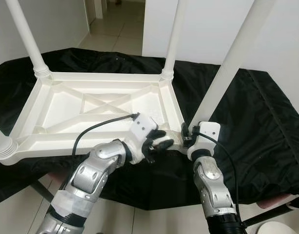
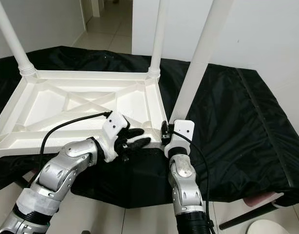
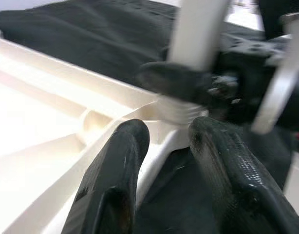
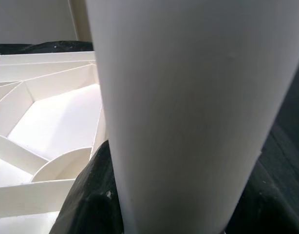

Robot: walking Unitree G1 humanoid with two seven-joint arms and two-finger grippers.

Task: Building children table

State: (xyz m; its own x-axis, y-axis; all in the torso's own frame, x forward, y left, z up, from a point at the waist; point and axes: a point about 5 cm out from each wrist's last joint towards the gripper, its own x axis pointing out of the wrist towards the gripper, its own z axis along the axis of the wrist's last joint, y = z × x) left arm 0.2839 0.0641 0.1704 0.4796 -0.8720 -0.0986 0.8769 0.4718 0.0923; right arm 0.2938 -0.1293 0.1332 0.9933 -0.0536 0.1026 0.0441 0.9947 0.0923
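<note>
Seating last leg (image 1: 227,68) into tabletop (image 1: 47,109) near corner: right gripper (image 1: 187,137) clamped on leg base; left gripper (image 1: 159,141), fingers apart, straddling tabletop rim beside that corner. Next, probably needing firm twisting, tabletop steadying.

A home: white walls (image 1: 57,19), a tiled hallway floor (image 1: 118,29) through an open doorway.

Open tabletop underside (image 1: 105,105); corner legs (image 1: 227,63)

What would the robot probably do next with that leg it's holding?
Probably twist or press the leg further into its corner socket: the right gripper is clamped at its base, and the left gripper braces the upturned tabletop at that corner.
</note>
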